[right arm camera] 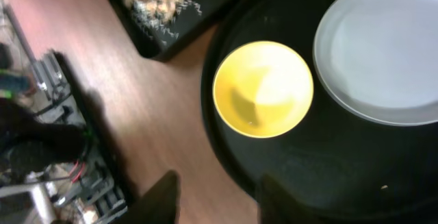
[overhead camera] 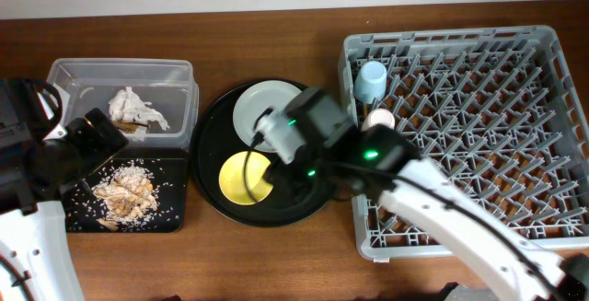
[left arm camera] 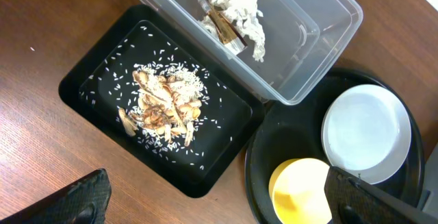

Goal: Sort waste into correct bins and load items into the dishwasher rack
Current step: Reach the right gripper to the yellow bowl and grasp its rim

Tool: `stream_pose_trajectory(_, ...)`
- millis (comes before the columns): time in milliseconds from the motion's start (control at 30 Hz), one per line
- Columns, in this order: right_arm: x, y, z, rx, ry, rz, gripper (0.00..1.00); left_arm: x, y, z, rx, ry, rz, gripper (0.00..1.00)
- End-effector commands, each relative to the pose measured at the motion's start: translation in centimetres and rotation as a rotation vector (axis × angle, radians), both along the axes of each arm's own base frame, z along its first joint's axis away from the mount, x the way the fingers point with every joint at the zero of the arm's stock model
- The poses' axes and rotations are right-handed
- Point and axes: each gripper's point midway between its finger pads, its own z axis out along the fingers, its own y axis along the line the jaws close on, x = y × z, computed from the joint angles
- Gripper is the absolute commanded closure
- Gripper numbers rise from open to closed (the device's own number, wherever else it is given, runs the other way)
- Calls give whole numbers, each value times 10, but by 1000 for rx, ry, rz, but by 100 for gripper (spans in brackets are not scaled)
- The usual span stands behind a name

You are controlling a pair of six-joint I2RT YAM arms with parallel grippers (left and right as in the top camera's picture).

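Right wrist: right gripper (right arm camera: 219, 186) spread, empty, hovering over the bowl (right arm camera: 263, 89) on the round tray (right arm camera: 321, 169), beside the plate (right arm camera: 383, 53). Probably bowl to rack (overhead camera: 479, 108) next. Straddle the near rim, one finger in, one out. Pinch firmly, lift clear of the plate. Left gripper (left arm camera: 219, 183) also spread, empty.

- Pink cup (overhead camera: 379, 117), at the rack's (overhead camera: 451, 37) left edge: mostly hidden under the right arm (overhead camera: 433, 195).
- Bowl (overhead camera: 236, 178), left of the rack: right side covered by that arm.
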Motion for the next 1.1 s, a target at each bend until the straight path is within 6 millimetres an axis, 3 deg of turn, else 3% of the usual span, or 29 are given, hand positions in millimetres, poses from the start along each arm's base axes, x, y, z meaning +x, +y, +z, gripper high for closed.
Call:
stream_pose_trajectory(0, 5, 35, -54, -178, -100, 1, 53, 1, 1, 3, -2, -9, 10, 1)
stream_pose_trajectory(233, 31, 59, -146, -342, -146, -15, 52, 1, 1, 3, -2, -9, 10, 1)
stream_pose_trajectory(333, 31, 70, -164, -325, -126, 1, 53, 1, 1, 3, -2, -9, 10, 1)
stream_pose_trajectory(433, 21, 79, -169, -287, -75, 38, 60, 1, 1, 3, -2, -10, 10, 1)
stream_pose_trajectory(633, 16, 83, -168, -264, -49, 55, 61, 1, 1, 3, -2, -9, 10, 1)
stream_pose_trajectory(733, 20, 91, -142, -203, -59, 26, 62, 1, 1, 3, -2, -9, 10, 1)
stream_pose_trajectory(800, 14, 101, -111, -115, -60, 53, 63, 1, 1, 3, -2, -9, 10, 1)
stream_pose_trajectory(833, 13, 101, -109, -113, -58, 55, 63, 1, 1, 3, -2, -9, 10, 1)
stream_pose_trajectory(933, 6, 95, -125, -151, -31, 65, 66, 1, 1, 3, -2, -9, 10, 1)
stream_pose_trajectory(1000, -5, 94, -148, -188, -10, 85, 70, 1, 1, 3, -2, -9, 10, 1)
stream_pose_trajectory(1067, -4, 92, -163, -219, -9, 88, 71, 1, 1, 3, -2, -9, 10, 1)
